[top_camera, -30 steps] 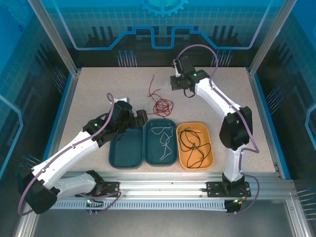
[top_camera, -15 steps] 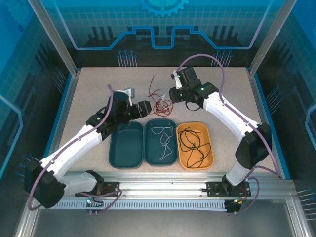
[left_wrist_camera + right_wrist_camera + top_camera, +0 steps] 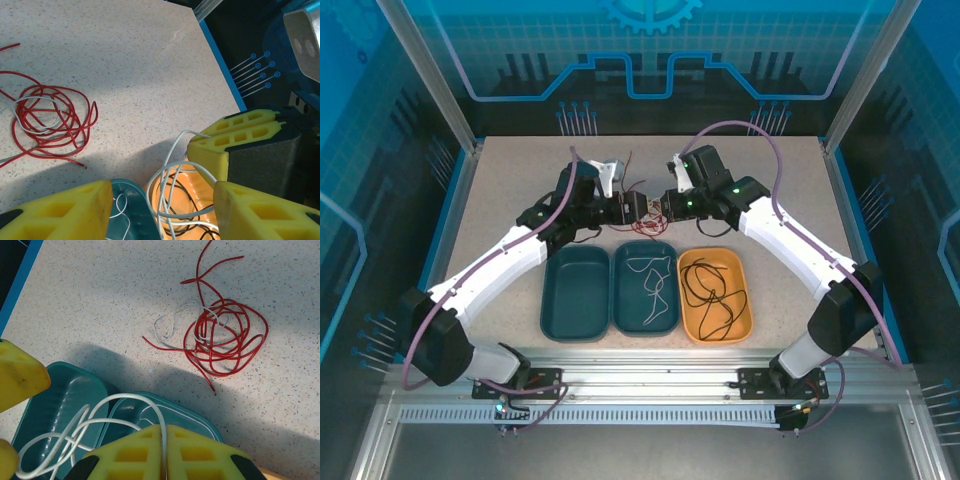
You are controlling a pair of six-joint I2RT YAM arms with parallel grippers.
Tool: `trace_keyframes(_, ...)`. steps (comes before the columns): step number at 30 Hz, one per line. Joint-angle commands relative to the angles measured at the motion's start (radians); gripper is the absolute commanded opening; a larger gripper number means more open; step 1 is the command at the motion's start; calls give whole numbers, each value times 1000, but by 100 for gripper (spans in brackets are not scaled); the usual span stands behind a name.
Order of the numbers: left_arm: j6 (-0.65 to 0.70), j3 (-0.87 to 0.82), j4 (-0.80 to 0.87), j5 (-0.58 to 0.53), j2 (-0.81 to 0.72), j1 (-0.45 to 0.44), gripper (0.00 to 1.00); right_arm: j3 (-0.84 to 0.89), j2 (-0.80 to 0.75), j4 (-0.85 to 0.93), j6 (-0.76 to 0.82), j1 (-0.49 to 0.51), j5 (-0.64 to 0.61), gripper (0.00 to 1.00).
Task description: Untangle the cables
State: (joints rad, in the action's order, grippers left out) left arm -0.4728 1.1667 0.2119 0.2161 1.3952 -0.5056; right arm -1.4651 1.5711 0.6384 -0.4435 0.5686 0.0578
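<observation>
A white cable (image 3: 125, 398) hangs in loops above the red tangle, and my right gripper (image 3: 163, 440) is shut on it. My left gripper (image 3: 162, 212) is open, its yellow fingers (image 3: 60, 212) standing wide on either side of those white loops (image 3: 167, 175) without touching them. The two grippers meet mid-table, left gripper (image 3: 640, 208) close beside right gripper (image 3: 664, 206). A red cable tangle (image 3: 225, 335) lies on the table with a thin white strand (image 3: 167, 322) threaded through it. Another white cable (image 3: 650, 290) lies in the middle teal tray, and a black cable (image 3: 712, 290) in the orange tray.
Three trays sit side by side near the front: an empty teal tray (image 3: 575, 325), the middle teal tray (image 3: 618, 320) and the orange tray (image 3: 748, 320). Blue-edged walls border the table on the left (image 3: 445, 230) and right (image 3: 850, 230).
Both arms have swung in toward the table's middle. The right gripper brought the white cable forward over the red tangle. The left gripper's jaws have narrowed around its loops.
</observation>
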Motion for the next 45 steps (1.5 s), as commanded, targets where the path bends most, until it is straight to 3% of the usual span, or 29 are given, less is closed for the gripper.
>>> trace_keyframes(1, 54, 3, -18, 57, -9, -3, 56, 1, -13, 14, -19, 10, 25, 11)
trace_keyframes(9, 130, 0, 26, 51, -13, -9, 50, -17, 0, 23, -25, 11, 45, 12)
trace_keyframes(20, 193, -85, -9, 95, -93, -9, 56, -11, -2, 36, -20, 11, 43, 12)
trace_keyframes(29, 188, -47, -5, 96, -30, -9, 54, -7, -25, 41, -14, 26, 39, 13)
trace_keyframes(34, 168, -30, -33, 102, 1, -9, 48, -3, -41, 50, -12, 34, 30, 14)
trace_keyframes(40, 137, -43, -57, 47, -16, -9, 24, 16, -52, 55, -10, 36, -7, 13)
trace_keyframes(45, 101, -85, -102, -31, -73, -7, 15, 36, -61, 63, -16, 36, -50, 13)
